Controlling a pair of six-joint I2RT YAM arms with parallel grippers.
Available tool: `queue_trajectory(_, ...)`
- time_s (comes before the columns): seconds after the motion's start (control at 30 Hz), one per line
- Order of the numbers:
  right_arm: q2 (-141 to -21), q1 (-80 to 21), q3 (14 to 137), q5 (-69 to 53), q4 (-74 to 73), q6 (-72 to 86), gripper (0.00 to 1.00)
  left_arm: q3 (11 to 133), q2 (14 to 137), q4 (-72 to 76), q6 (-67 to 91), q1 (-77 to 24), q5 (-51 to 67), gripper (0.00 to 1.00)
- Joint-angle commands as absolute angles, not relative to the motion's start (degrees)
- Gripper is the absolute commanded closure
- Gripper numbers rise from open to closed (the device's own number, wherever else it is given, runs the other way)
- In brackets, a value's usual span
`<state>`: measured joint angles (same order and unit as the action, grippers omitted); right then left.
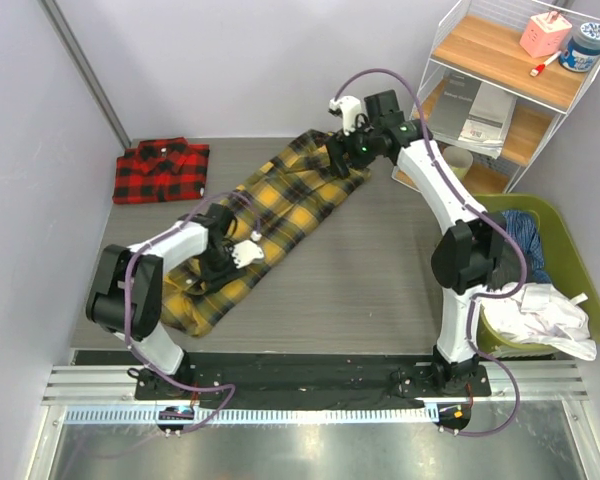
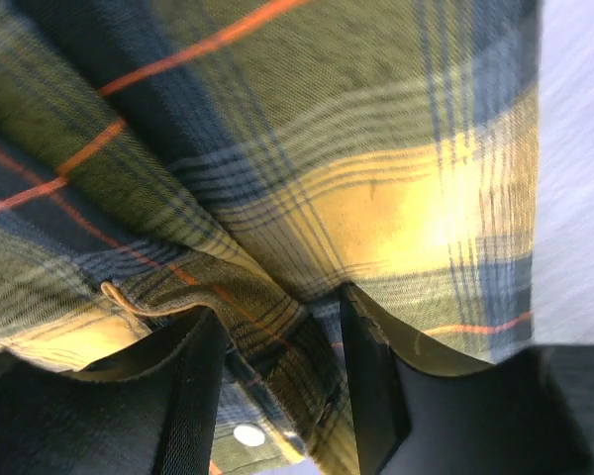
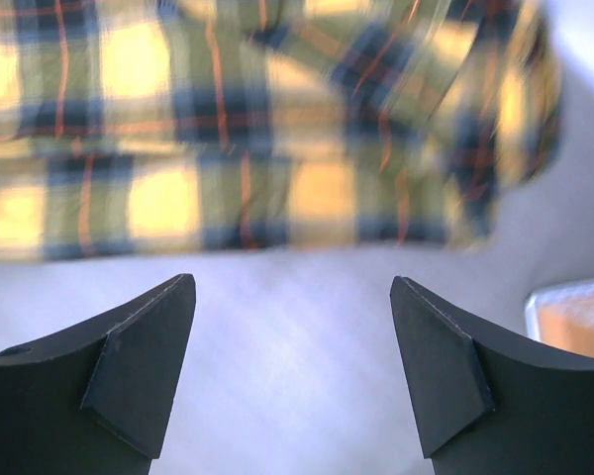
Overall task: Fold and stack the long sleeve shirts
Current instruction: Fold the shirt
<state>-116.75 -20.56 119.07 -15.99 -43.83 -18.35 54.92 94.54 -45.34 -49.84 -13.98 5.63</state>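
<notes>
1. the left hand [image 1: 226,252] [image 2: 277,332] rests on the near, 7 o'clock end of the yellow-and-black shirt [image 1: 285,200], its fingers part open around a bunched fold of the cloth.
2. that shirt lies as a long strip across the bench [image 1: 380,270], running from 7 o'clock towards 1 o'clock.
3. the right hand [image 1: 338,158] [image 3: 292,297] is at the shirt's far end, fingers spread wide, holding nothing.
4. the red-and-black shirt [image 1: 162,170] lies folded at 10 o'clock, well apart.

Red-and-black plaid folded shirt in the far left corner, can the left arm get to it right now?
Probably not yet: the left tool is working on the yellow-and-black plaid shirt. The red-and-black plaid folded shirt lies uncovered nearby, with bare table between.
</notes>
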Motion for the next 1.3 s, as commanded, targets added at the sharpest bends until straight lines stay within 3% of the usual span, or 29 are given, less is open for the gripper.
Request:
queue_trajectory(0.0,-110.0,-16.7,113.4,-22.1,-48.9,-16.0,0.15,54.8,99.4,-49.3,-40.9,-27.7,14.7,0.52)
queue_trajectory(0.27,-110.9,-10.9,112.5,-24.0,-53.3,-17.7,0.19,82.1,109.3,-49.4,-16.4,-48.6,26.5,0.45)
queue_trajectory(0.43,-111.9,-11.6,109.0,-27.1,-53.8,-19.7,0.25,82.6,99.0,-52.1,-15.7,-47.5,35.7,0.34)
queue_trajectory(0.53,-112.6,-13.5,106.1,-27.3,-52.1,-20.3,0.27,77.3,89.0,-49.3,-14.9,-42.7,40.2,0.3)
queue_trajectory(0.77,-119.3,-21.1,109.2,-24.5,-47.5,-20.0,0.31,70.6,79.7,-48.4,-11.1,-24.1,45.3,0.28)
queue_trajectory(1.0,-130.7,-25.9,119.4,-19.0,-45.6,-20.0,0.32,66.9,72.4,-49.5,-9.9,-11.2,40.0,0.25)
queue_trajectory(1.27,-139.1,-32.2,117.2,-24.0,-51.3,-28.6,0.33,66.1,68.1,-49.8,-9.3,-1.1,35.9,0.23)
